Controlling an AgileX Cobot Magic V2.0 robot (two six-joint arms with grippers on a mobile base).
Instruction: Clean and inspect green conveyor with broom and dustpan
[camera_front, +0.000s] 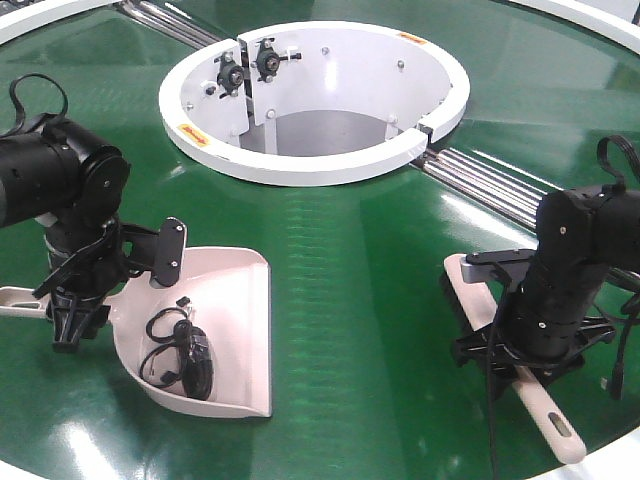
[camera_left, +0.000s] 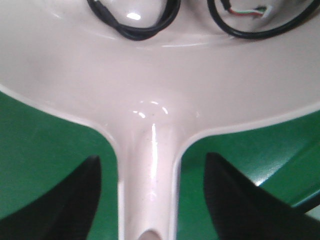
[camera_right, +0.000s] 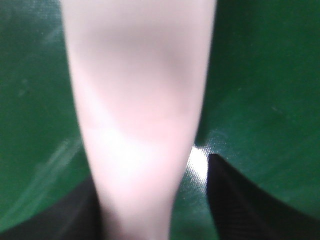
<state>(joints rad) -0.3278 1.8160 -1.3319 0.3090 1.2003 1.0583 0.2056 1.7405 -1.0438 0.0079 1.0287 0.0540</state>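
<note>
Nearest us, our left gripper (camera_left: 152, 157) stands open astride the long handle of the dustpan (camera_front: 235, 320). Both dark fingers (camera_left: 65, 200) are clear of it with green showing on either side, and the scoop lies flat on the green conveyor (camera_front: 360, 280) at our left with a coil of black cable (camera_front: 185, 360) inside. At our right, our right gripper (camera_right: 150, 170) is spread around the handle of the broom (camera_front: 540, 400), not clamped: green shows beside one finger (camera_right: 245, 200) while the other seems close against the handle, and the broom lies on the belt with its slotted end toward us. Farther off we see the white hub ring (camera_front: 310, 165) and the silver rails (camera_front: 490, 190) running out from it.
</note>
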